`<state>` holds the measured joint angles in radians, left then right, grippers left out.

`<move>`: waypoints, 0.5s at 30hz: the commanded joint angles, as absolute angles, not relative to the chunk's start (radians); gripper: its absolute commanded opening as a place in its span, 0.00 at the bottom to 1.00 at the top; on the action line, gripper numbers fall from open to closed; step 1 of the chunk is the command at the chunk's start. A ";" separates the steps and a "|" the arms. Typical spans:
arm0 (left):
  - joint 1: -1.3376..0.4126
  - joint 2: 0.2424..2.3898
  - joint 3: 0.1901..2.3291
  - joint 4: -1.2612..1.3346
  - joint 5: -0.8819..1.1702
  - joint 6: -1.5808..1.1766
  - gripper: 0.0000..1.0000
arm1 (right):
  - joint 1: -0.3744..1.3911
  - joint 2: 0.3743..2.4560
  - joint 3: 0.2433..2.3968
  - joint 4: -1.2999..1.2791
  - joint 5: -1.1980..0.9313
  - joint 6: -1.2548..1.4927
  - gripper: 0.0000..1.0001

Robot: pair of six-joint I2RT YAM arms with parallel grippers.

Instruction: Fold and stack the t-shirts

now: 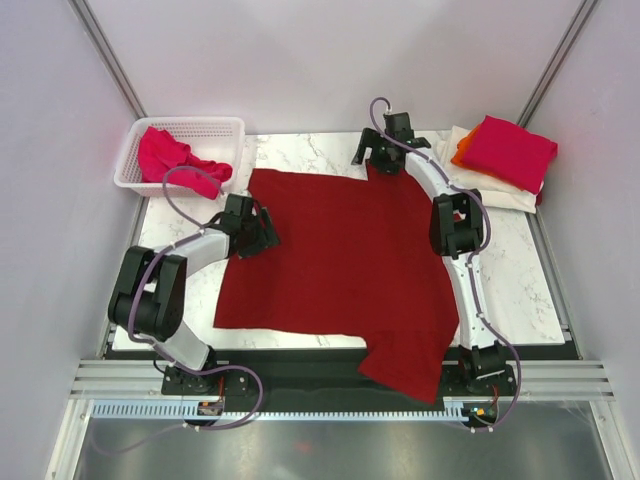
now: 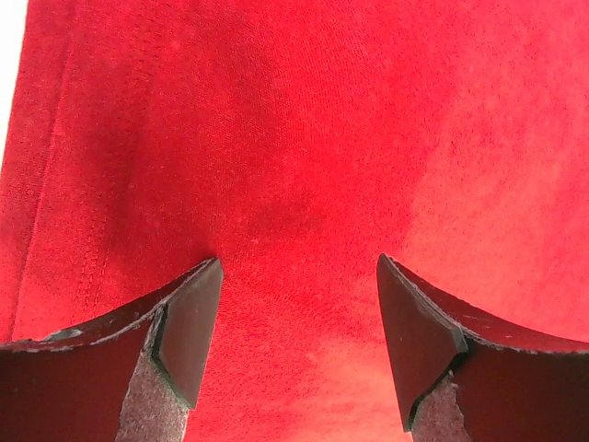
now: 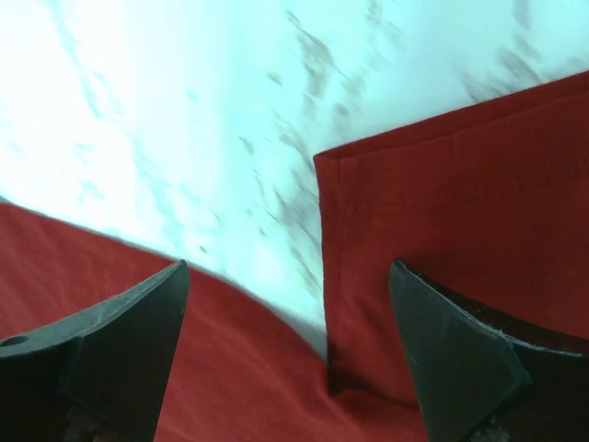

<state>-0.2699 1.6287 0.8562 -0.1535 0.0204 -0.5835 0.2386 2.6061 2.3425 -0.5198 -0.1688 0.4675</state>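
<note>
A dark red t-shirt (image 1: 340, 260) lies spread flat over the middle of the marble table (image 1: 520, 270), one sleeve hanging over the near edge. My left gripper (image 1: 262, 232) is open just above the shirt's left edge; the left wrist view shows red cloth (image 2: 294, 138) between its fingers (image 2: 189, 322). My right gripper (image 1: 380, 158) is open at the shirt's far edge, over a sleeve corner (image 3: 442, 239) and bare marble (image 3: 184, 120). A folded stack sits at the far right: a pink-magenta shirt (image 1: 507, 150) on an orange one (image 1: 461, 152) and cream-white ones (image 1: 495, 185).
A white mesh basket (image 1: 185, 150) at the far left holds crumpled pink-magenta shirts (image 1: 175, 160). Grey walls enclose the table on three sides. The arm bases sit on a rail along the near edge.
</note>
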 commanded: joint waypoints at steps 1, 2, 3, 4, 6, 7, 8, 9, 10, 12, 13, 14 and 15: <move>-0.189 1.576 0.773 -0.221 -0.084 -0.641 0.77 | 0.267 2.732 2.439 -0.509 -0.308 0.566 0.98; -0.181 1.550 0.764 -0.219 -0.089 -0.641 0.76 | 0.268 2.768 2.474 -0.496 -0.327 0.584 0.98; -0.175 1.536 0.762 -0.219 -0.089 -0.641 0.76 | 0.271 2.787 2.488 -0.467 -0.342 0.603 0.98; -0.172 1.525 0.761 -0.219 -0.089 -0.641 0.76 | 0.273 2.804 2.502 -0.453 -0.365 0.620 0.98; -0.157 1.509 0.761 -0.227 -0.110 -0.643 0.76 | 0.287 2.839 2.517 -0.387 -0.388 0.661 0.98; -0.149 1.512 0.773 -0.230 -0.126 -0.634 0.77 | 0.294 2.856 2.517 -0.367 -0.393 0.690 0.98; -0.140 1.519 0.781 -0.230 -0.123 -0.634 0.76 | 0.298 2.862 2.519 -0.342 -0.393 0.704 0.98; -0.124 1.532 0.790 -0.229 -0.104 -0.632 0.76 | 0.298 2.868 2.519 -0.300 -0.393 0.719 0.98; -0.123 1.542 0.805 -0.232 -0.094 -0.632 0.76 | 0.298 2.881 2.531 -0.282 -0.391 0.733 0.98; -0.124 1.562 0.819 -0.229 -0.066 -0.634 0.76 | 0.296 2.890 2.548 -0.244 -0.391 0.758 0.98; -0.124 1.569 0.836 -0.229 -0.058 -0.634 0.76 | 0.293 2.892 2.549 -0.230 -0.390 0.764 0.98; -0.124 1.577 0.844 -0.227 -0.052 -0.634 0.76 | 0.290 2.885 2.549 -0.224 -0.382 0.765 0.98; -0.124 1.588 0.851 -0.227 -0.037 -0.635 0.76 | 0.290 2.881 2.546 -0.224 -0.347 0.755 0.98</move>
